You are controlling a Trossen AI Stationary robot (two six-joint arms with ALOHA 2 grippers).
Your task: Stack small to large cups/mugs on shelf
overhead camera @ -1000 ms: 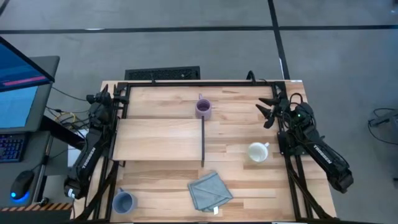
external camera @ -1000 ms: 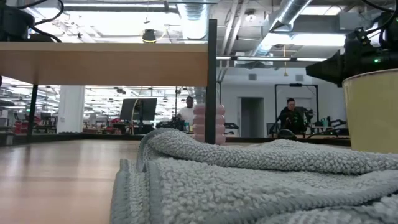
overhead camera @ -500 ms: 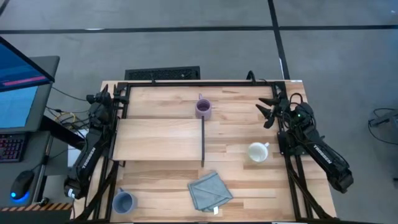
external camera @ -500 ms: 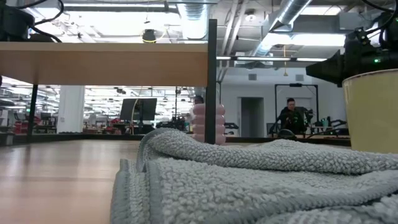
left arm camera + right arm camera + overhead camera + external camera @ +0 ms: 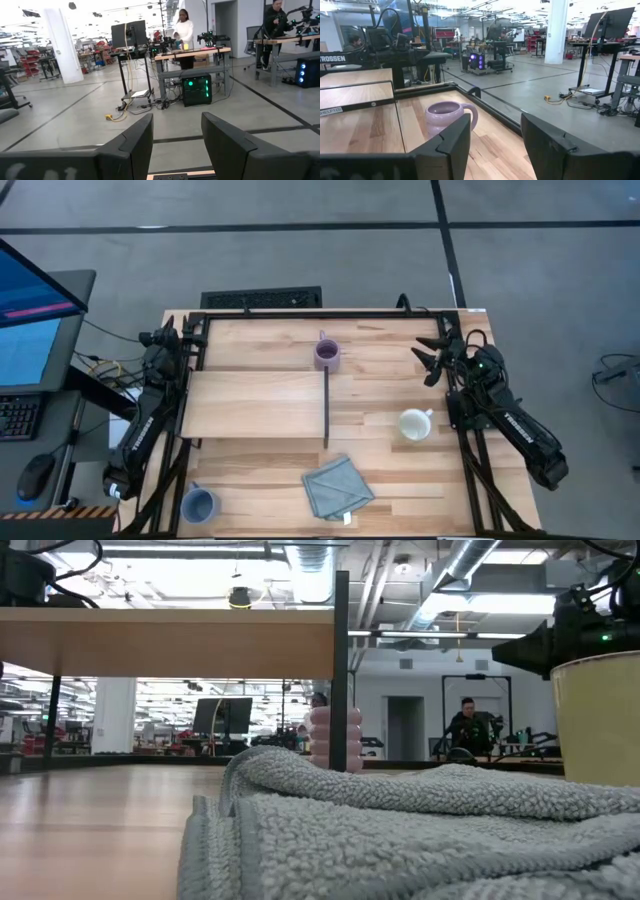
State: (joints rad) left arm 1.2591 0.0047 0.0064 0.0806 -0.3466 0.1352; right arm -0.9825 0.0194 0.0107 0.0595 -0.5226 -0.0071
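Three mugs stand upright on the slatted tabletop, each on its base. The purple mug (image 5: 326,353) (image 5: 447,117) is at the far middle, the white mug (image 5: 414,424) is right of centre, and the blue-grey mug (image 5: 199,504) is at the near left corner. The shelf (image 5: 255,405) is a light wood board raised above the table's left half, with a thin dark upright panel (image 5: 326,408) at its right end. My left gripper (image 5: 177,140) waits open by the far left corner. My right gripper (image 5: 495,142) is open at the far right, pointing level toward the purple mug.
A crumpled grey-blue cloth (image 5: 337,487) lies near the front edge, right of the blue-grey mug, and fills the lower part of the low view (image 5: 400,830). A dark frame (image 5: 330,314) borders the table. People stand at benches in the room behind.
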